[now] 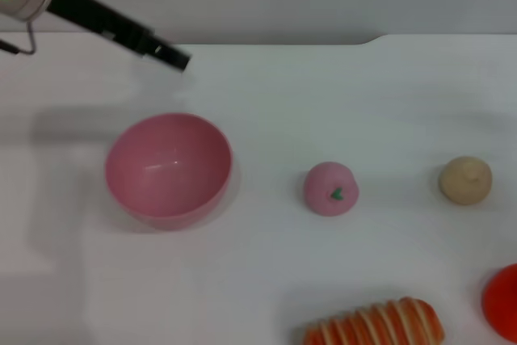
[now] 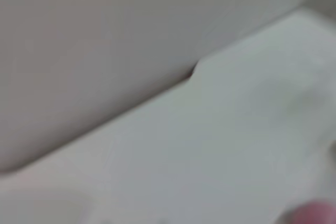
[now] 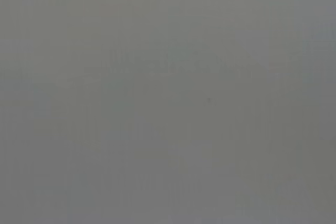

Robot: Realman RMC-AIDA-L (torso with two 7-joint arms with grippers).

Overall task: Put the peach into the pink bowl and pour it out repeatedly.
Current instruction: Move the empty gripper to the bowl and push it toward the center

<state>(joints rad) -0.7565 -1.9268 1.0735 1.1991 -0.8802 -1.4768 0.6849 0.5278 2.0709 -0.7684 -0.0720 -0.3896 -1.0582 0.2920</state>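
The pink bowl (image 1: 168, 169) stands on the white table, left of centre, with nothing inside it. The peach (image 1: 330, 189), small and pink with a green leaf mark, lies on the table to the bowl's right, well apart from it. My left gripper (image 1: 176, 59) hangs above the table beyond the bowl's far rim, reaching in from the upper left and holding nothing I can see. A blurred pink patch (image 2: 314, 214) shows at the edge of the left wrist view. The right gripper is out of view, and the right wrist view is plain grey.
A beige ball (image 1: 465, 180) sits to the right of the peach. A red round object (image 1: 502, 300) is at the right edge. An orange and white striped item (image 1: 376, 325) lies along the front edge. The table's far edge (image 1: 283, 41) meets the wall.
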